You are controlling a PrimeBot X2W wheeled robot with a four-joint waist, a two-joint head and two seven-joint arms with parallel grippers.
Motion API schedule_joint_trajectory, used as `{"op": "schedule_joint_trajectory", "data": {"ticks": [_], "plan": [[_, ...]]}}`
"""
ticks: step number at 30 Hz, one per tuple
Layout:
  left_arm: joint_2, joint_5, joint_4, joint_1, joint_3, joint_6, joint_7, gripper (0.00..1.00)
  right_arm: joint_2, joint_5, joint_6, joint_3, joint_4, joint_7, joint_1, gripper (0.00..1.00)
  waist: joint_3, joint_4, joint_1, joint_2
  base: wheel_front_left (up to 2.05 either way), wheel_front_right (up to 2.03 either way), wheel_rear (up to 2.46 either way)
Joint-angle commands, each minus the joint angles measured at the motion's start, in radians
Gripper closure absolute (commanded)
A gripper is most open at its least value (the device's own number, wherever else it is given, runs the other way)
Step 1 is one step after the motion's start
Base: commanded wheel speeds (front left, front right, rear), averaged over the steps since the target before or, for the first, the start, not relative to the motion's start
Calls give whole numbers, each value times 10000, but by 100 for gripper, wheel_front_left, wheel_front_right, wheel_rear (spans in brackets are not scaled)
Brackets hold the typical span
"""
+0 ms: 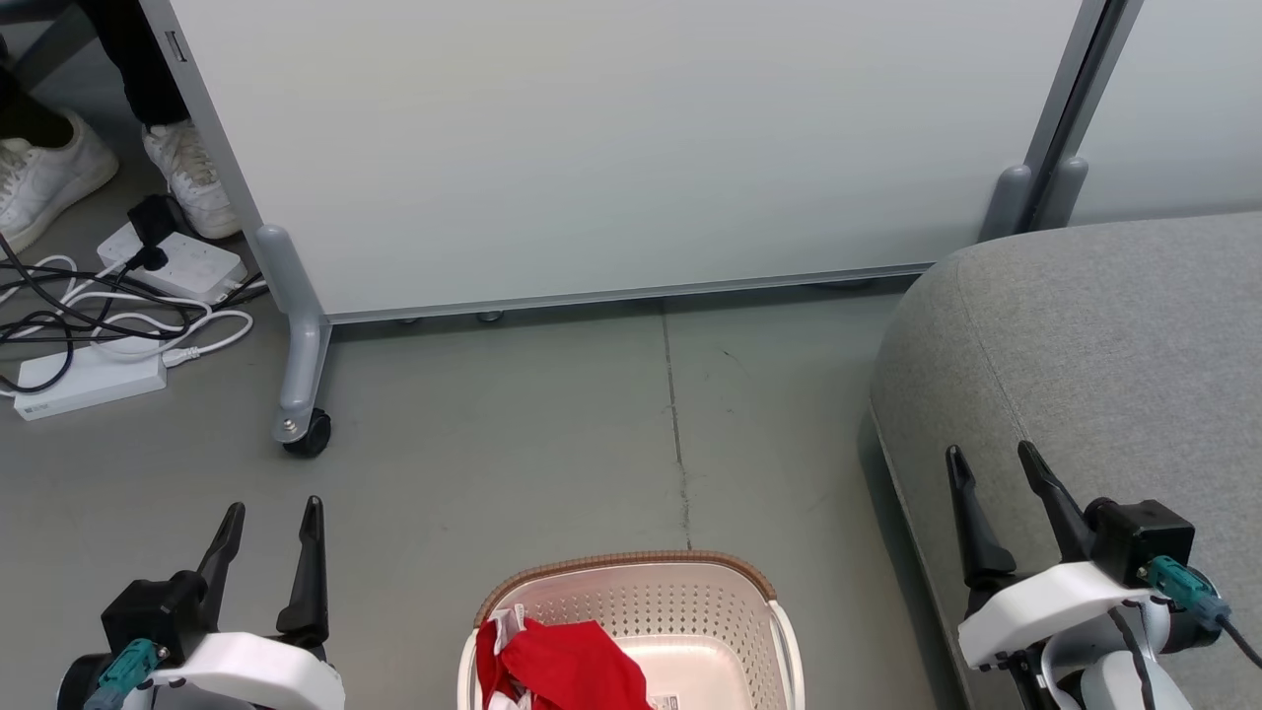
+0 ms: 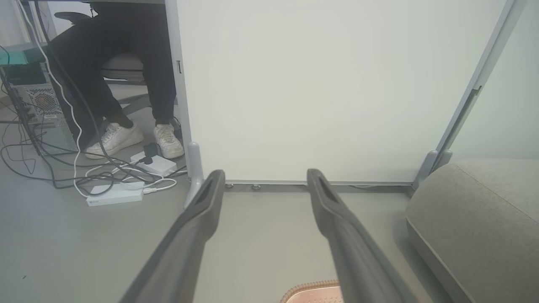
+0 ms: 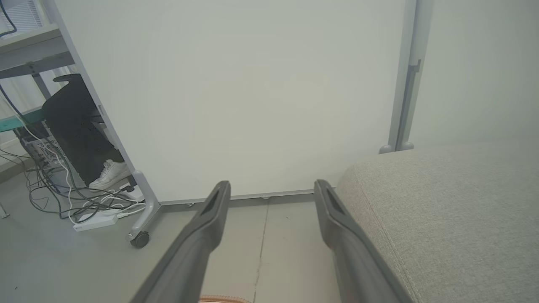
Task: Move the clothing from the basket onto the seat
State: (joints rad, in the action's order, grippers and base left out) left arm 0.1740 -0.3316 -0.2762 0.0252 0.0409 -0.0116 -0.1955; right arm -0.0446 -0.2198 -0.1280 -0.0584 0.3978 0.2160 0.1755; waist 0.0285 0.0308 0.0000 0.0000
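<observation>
1. Left gripper (image 1: pixel 274 505), right gripper (image 1: pixel 989 450): fingers apart, holding nothing.
2. Clothing (image 1: pixel 562 666): in the basket (image 1: pixel 631 564), against its left wall.
3. Seat (image 1: pixel 1104 335): rounded edge right of the basket, a strip of floor (image 1: pixel 838 552) between.

grey floor (image 1: pixel 513 463) bears basket (image 1: pixel 631 565), seat (image 1: pixel 1104 335) and, seemingly, power strips (image 1: pixel 89 383).

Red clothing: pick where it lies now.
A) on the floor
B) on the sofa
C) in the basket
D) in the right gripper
C: in the head view the red clothing lies inside the basket, toward its left side.
</observation>
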Motion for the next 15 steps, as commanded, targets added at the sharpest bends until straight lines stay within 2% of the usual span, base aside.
{"op": "schedule_joint_trajectory", "data": {"ticks": [1, 15], "plan": [[101, 219, 5, 62, 10, 47, -34, 0, -80, 228, -42, -2, -19, 90, -33, 0, 6, 1, 0, 0, 0, 0, 0], [41, 657, 5, -81, 187, 284, 49, 0, -92, 960, -45, -79, 93, 259, -225, 0, 73, 85, 0, 0, 0, 0, 0]]}}
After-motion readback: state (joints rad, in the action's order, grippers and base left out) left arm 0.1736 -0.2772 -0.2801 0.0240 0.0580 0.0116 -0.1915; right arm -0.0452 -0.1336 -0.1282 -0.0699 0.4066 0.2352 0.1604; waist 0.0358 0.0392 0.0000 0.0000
